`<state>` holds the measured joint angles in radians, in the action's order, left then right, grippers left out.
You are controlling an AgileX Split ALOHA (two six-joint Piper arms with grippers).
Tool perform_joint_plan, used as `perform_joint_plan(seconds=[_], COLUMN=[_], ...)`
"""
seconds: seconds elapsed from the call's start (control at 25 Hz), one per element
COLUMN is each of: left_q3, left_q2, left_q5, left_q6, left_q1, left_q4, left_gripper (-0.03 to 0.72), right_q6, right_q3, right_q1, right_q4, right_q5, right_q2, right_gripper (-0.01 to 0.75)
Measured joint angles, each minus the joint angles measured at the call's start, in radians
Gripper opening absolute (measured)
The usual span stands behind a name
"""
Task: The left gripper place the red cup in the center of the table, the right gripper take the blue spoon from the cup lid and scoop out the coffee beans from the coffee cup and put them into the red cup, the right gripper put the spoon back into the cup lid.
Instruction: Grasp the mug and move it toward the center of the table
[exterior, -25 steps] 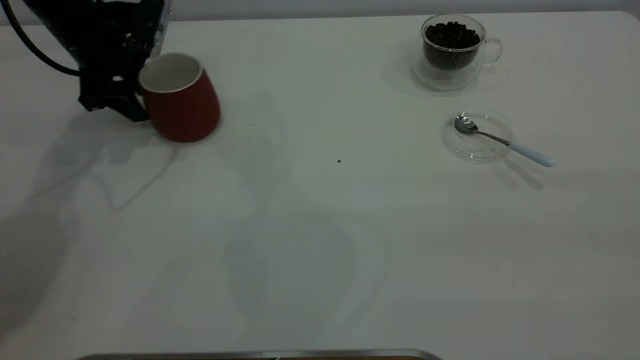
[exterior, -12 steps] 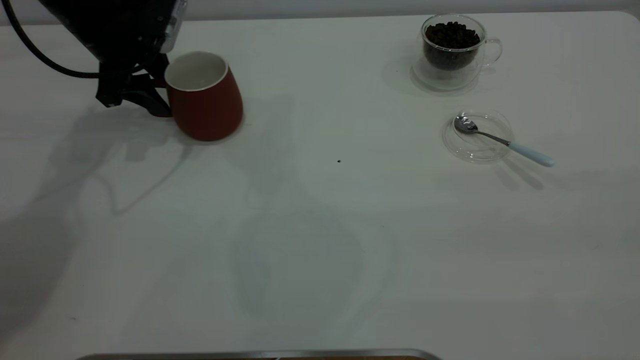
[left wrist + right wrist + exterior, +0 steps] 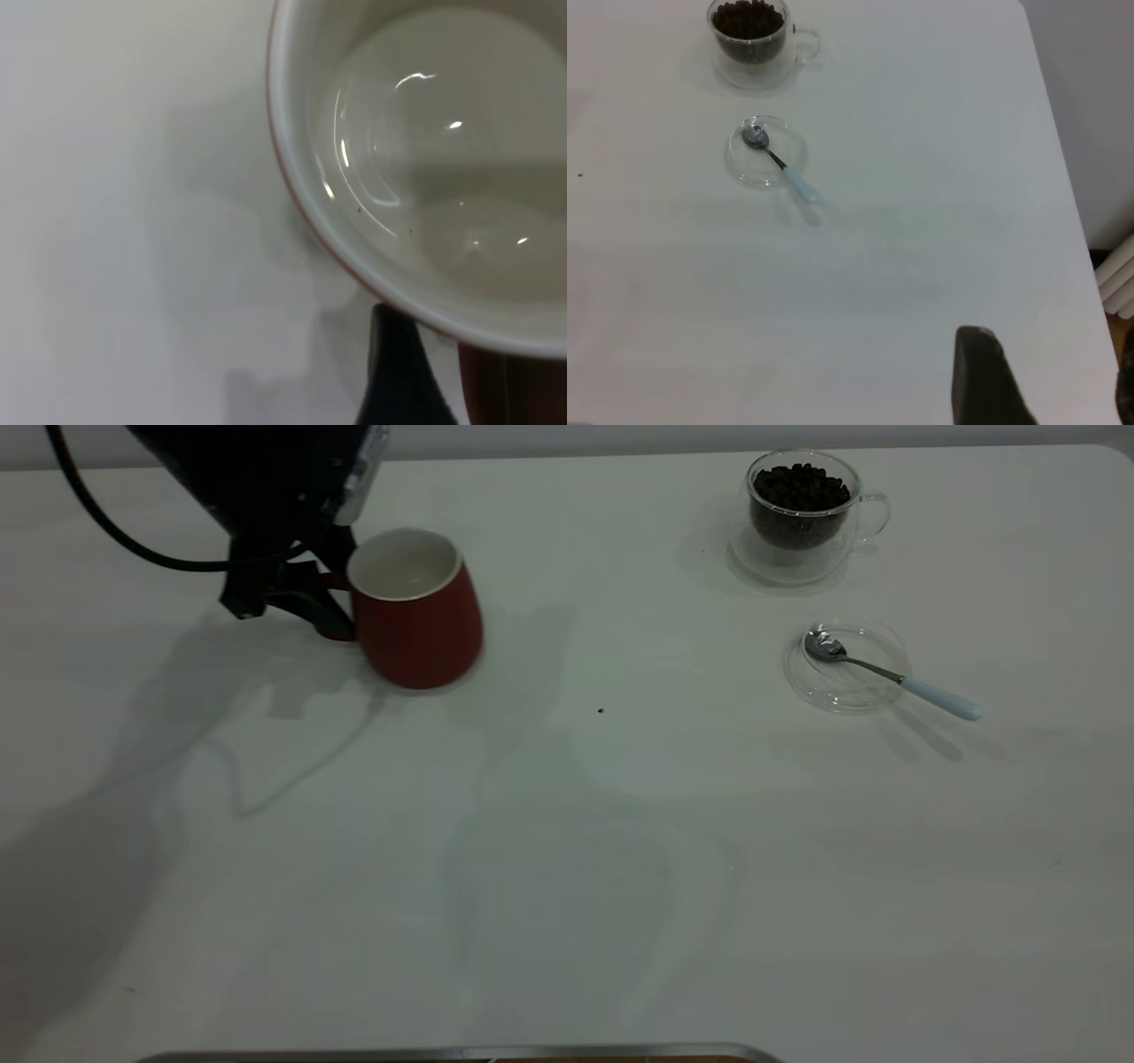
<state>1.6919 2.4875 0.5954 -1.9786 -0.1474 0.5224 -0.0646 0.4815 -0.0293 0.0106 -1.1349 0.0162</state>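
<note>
Red cup [image 3: 416, 611] tilted, mouth up, handle toward left gripper [image 3: 301, 598].

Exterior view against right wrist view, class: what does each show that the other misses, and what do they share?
Only the exterior view shows the left gripper at the handle of the red cup, left of the table's middle; whether the fingers grip it cannot be told. Only the right wrist view shows a dark fingertip of the right gripper above the bare table. Both show the coffee cup full of coffee beans, and the blue spoon with its bowl in the cup lid.
</note>
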Motion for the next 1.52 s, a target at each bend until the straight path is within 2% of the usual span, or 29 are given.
perform_joint_plan(seconds=[0.48,1.12,1.52], left_q3=[0.0,0.0,0.0], left_q2=[0.034,0.037,-0.037], left_q5=[-0.036,-0.055,0.066], left_q6=[0.009,0.063,0.125], left_q1=[-0.082,-0.115,-0.103], left_q4=[0.071,0.123,0.052], left_gripper=[0.516,0.516,0.516], right_q6=[0.0,0.0,0.0], right_q3=[0.0,0.0,0.0], right_q1=[0.0,0.0,0.0], right_q4=[0.0,0.0,0.0], right_q5=[0.0,0.0,0.0], right_q2=[0.0,0.0,0.0], right_gripper=[0.398,0.398,0.398])
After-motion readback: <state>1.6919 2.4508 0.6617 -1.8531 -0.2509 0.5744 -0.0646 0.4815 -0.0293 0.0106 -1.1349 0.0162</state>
